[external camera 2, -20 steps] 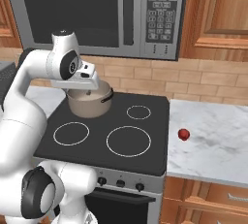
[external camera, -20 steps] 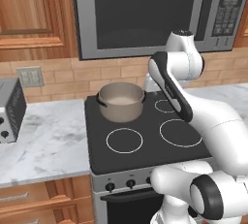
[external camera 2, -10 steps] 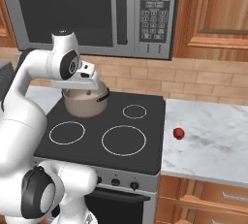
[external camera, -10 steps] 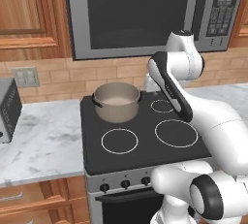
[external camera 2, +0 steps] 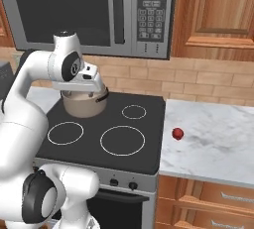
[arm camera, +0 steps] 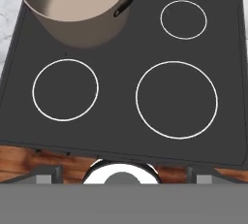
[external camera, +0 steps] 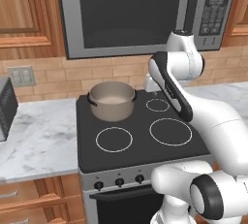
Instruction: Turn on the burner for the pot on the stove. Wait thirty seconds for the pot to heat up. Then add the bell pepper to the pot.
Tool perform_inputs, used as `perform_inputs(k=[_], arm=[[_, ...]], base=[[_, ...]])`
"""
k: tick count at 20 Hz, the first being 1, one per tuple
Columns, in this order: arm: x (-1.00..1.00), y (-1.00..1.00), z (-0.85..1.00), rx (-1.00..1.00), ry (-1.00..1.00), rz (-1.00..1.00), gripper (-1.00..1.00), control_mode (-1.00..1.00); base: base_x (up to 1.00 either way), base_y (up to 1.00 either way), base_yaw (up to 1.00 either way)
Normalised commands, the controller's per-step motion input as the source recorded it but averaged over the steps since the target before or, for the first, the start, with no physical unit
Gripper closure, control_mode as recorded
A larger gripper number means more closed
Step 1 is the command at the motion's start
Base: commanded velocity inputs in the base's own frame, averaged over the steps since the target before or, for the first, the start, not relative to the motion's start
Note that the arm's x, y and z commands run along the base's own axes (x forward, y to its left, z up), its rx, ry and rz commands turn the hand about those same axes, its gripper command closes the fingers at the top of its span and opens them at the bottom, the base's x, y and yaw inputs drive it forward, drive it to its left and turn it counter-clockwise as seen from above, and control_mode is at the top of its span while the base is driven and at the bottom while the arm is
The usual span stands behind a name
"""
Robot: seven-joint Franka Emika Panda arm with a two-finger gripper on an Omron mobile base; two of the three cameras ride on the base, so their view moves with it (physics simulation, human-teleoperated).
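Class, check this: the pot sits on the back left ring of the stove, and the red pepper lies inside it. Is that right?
Not quite. The pot is on the stove's back left ring, but the pepper lies on the counter right of the stove, as the right base view shows.

Pot (external camera: 112,101) on stove (external camera 2: 149,139), back-left corner. Pepper (external camera 2: 177,134) on counter (external camera 2: 218,139) right of stove, near counter's left edge.

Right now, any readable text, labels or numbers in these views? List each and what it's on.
No text can be quoted.
Microwave keypad: rows of buttons with marks, too small and blurred to read.
Stove: white burner rings only, no lettering.
Stove knobs: no legible marks.
Pot: no label visible.
Wall outlet: no text.
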Motion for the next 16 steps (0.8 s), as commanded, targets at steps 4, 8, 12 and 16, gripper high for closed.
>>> perform_inputs(k=[4, 8, 12, 16], arm=[[0.0, 0.0, 0.0, 0.0, 0.0, 0.0, -1.0, 1.0], [0.0, 0.0, 0.0, 0.0, 0.0, 0.0, -1.0, 1.0], [0.0, 0.0, 0.0, 0.0, 0.0, 0.0, -1.0, 1.0], [0.0, 0.0, 0.0, 0.0, 0.0, 0.0, -1.0, 1.0]], base=[[-0.26, -0.21, 0.0], [-0.22, -0.38, 0.0], [-0.12, -0.48, 0.02], [-0.03, -0.31, 0.02]])
